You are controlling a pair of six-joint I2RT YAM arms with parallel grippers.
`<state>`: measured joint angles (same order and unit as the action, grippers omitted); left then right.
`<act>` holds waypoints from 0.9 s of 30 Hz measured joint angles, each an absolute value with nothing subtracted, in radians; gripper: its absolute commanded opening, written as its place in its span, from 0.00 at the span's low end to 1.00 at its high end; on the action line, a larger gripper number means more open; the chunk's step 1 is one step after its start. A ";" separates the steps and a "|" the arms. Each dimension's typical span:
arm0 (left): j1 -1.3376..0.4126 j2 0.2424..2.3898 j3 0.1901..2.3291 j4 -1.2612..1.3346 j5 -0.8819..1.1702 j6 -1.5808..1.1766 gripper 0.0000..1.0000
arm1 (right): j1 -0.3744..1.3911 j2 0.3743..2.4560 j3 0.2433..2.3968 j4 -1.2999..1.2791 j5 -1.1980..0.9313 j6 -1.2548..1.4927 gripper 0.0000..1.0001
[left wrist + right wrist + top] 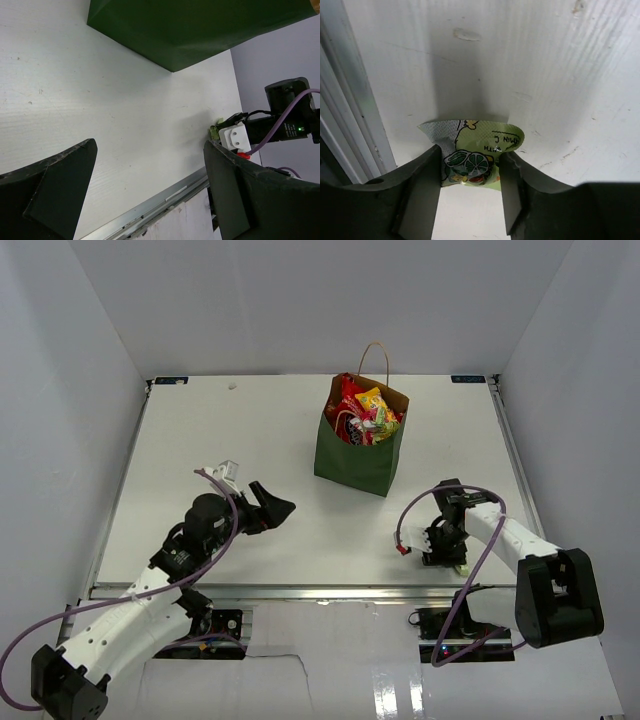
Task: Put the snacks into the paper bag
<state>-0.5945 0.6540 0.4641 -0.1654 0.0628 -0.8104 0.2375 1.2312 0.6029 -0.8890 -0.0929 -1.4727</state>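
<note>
Open table (230,430) lies left of the upright paper bag (355,455).

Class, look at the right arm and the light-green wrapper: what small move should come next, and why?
Probably close the right gripper firmly on the small light-green, lime-printed wrapper. Its fingers stand on either side of the wrapper, on the white table near the front edge, but a firm pinch cannot be confirmed. The dark green paper bag stands farther back.

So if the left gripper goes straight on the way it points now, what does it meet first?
The left gripper, open, aims across bare table at the bag, near its bottom corner. Nothing lies between, so probably the bag first; if it tilts down, which is unclear, the table sooner.
</note>
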 measured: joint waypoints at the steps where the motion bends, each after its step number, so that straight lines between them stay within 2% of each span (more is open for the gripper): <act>1: -0.595 0.657 0.464 -0.165 0.063 -0.811 0.98 | 0.237 1.232 0.603 -0.878 -0.093 -1.464 0.44; 2: -0.595 0.661 0.464 -0.165 0.063 -0.811 0.98 | 0.237 1.234 0.604 -0.871 -0.093 -1.452 0.36; 5: -0.595 0.673 0.464 -0.165 0.064 -0.812 0.98 | 0.236 1.261 0.637 -0.867 -0.131 -1.414 0.20; 9: -0.595 0.682 0.464 -0.173 0.064 -0.812 0.98 | 0.236 1.321 0.780 -0.894 -0.252 -1.343 0.19; 19: -0.595 0.672 0.474 -0.205 0.064 -0.815 0.98 | 0.208 1.350 1.339 -0.942 -0.661 -1.095 0.18; 24: -0.595 0.682 0.486 -0.220 0.064 -0.817 0.98 | 0.195 1.348 1.514 -0.938 -0.812 -0.975 0.17; 27: -0.595 0.695 0.511 -0.233 0.064 -0.816 0.98 | 0.194 1.341 1.562 -0.839 -0.874 -0.842 0.16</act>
<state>-0.5945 0.6949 0.5110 -0.2325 0.0639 -0.8158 0.1940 1.3415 1.5623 -0.8394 -0.8738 -0.8417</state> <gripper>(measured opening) 0.979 0.286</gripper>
